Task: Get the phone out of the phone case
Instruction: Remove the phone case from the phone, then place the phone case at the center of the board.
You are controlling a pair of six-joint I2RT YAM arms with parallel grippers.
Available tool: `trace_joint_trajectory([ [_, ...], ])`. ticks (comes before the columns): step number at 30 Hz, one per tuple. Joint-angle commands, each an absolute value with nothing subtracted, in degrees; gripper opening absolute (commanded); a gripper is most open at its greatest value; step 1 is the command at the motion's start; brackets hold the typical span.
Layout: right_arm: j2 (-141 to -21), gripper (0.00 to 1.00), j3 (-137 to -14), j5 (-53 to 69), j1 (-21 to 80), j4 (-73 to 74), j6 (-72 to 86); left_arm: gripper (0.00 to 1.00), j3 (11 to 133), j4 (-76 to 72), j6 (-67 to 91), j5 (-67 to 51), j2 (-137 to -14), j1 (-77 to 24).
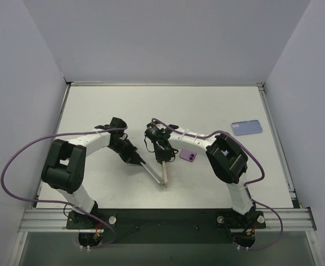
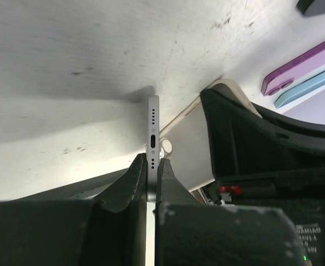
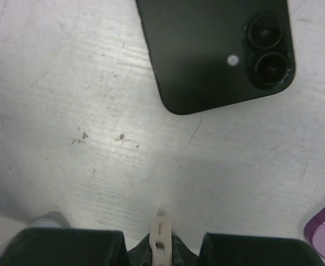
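Closest in, the left gripper (image 2: 152, 162) is clamped shut on the silver phone (image 2: 153, 119). The phone is held edge-on, with its charging-port end poking out past the fingertips. Pinching the flat faces this way keeps the body fixed, I judge, while the shell is drawn off. Just right of those fingers the cream phone case (image 2: 187, 147) fans away from the phone. Their far ends come together, though I cannot tell whether they touch. The right gripper (image 1: 162, 155) is closed on that case's edge, likely to peel it sideways. Beyond the right fingers a black phone (image 3: 207, 50) lies camera-up on the table (image 3: 68, 111). Farther off, right of the left fingers, sit a purple phone (image 2: 301, 69) and a light blue case (image 2: 309, 87), both ungripped
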State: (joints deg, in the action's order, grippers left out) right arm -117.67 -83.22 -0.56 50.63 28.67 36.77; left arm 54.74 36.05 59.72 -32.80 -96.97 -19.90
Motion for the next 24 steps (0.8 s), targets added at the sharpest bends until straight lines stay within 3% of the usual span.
trace_joint_trajectory([
  [1,-116.4,0.0,-81.4,-8.1,46.8,28.1,36.0,0.0,59.1,42.9,56.3,-31.2,-91.9,-15.0],
  [9,-109.7,0.0,-84.4,-3.7,38.4,27.9,35.7,0.0,63.8,41.7,52.3,-33.0,-85.0,-4.4],
  [14,-107.8,0.0,-83.6,8.1,28.1,17.4,38.0,0.0,61.3,22.6,50.8,-43.2,-83.5,-1.4],
  [24,-122.2,0.0,-93.2,16.3,9.6,3.1,52.0,0.0,59.8,11.9,42.3,-52.8,-86.9,-1.3],
])
